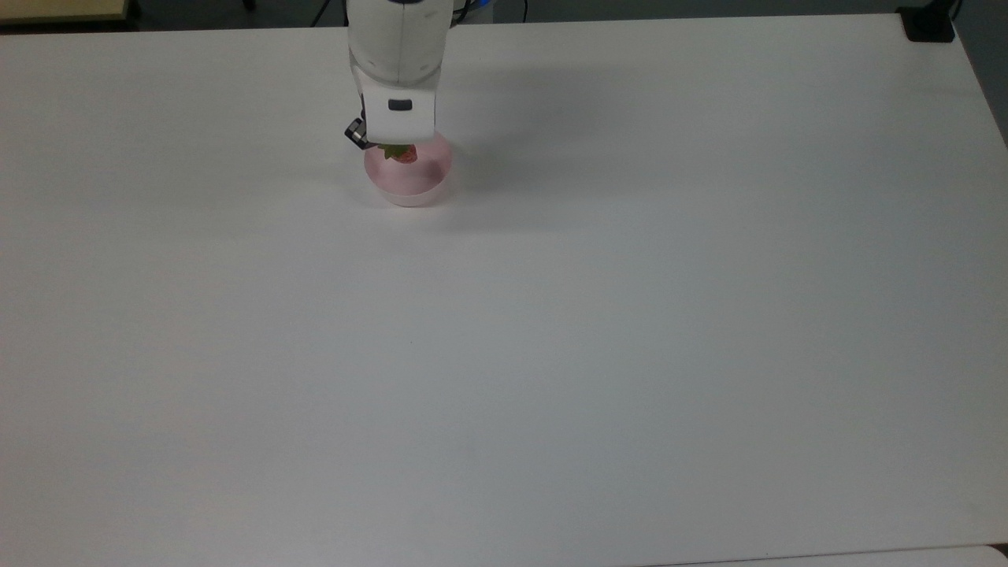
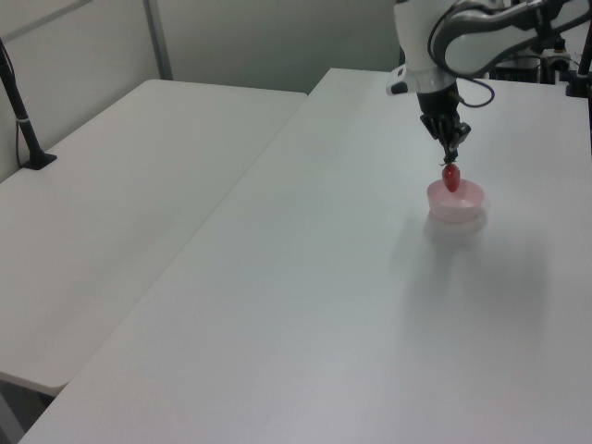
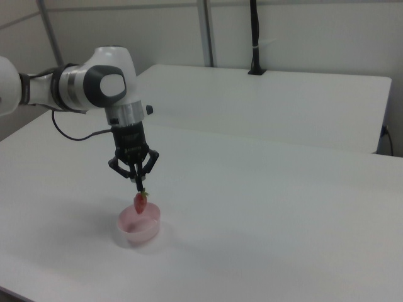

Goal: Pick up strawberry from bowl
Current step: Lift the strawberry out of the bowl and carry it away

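The pale pink bowl (image 1: 409, 179) (image 2: 455, 201) (image 3: 139, 226) rests on the white table, with nothing seen inside it. Just above its rim hangs the red strawberry (image 1: 403, 153) (image 2: 450, 176) (image 3: 141, 202), green cap uppermost. My gripper (image 2: 450, 157) (image 3: 139, 186) points down at a slight tilt and is shut on the strawberry's cap, clear of the bowl. In the top view the white hand covers the fingertips and part of the berry.
The white table (image 1: 551, 331) spreads wide around the bowl. A second white table (image 2: 111, 213) (image 3: 283, 100) stands alongside, carrying a black post (image 2: 20, 120) (image 3: 254, 38). A black block (image 1: 929, 24) sits at the top view's upper right corner.
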Robot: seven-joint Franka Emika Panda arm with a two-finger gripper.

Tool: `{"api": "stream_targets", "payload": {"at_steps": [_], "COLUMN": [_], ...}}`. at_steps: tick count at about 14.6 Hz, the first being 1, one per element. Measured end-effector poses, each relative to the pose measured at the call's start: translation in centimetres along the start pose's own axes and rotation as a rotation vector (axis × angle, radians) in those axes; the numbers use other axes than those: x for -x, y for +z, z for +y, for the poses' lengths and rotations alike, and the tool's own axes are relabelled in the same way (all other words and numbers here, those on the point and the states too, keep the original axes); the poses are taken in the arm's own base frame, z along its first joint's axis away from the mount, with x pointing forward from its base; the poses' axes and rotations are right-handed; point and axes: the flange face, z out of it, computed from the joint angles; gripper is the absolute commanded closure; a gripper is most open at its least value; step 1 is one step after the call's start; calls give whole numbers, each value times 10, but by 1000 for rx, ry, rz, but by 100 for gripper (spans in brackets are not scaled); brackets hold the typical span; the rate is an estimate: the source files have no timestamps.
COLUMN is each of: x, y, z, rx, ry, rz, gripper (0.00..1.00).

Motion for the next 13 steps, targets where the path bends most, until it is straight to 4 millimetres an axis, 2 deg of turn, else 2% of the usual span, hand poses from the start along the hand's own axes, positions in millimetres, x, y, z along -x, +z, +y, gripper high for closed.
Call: {"api": "stream_targets", "payload": {"at_steps": [2, 5, 7, 8, 9, 10, 11, 13], "x": [13, 50, 106, 139, 161, 195, 218, 236], "y": [-13, -20, -16, -9, -3, 9, 24, 50], "z": [5, 29, 62, 78, 88, 104, 119, 137], "rx": [2, 1, -7, -18, -22, -17, 2, 32], "ry": [28, 107, 198, 236, 255, 285, 315, 355], "rz": [28, 47, 56, 56, 56, 59, 61, 53], "gripper": [100, 100, 100, 100, 100, 100, 100, 100]}}
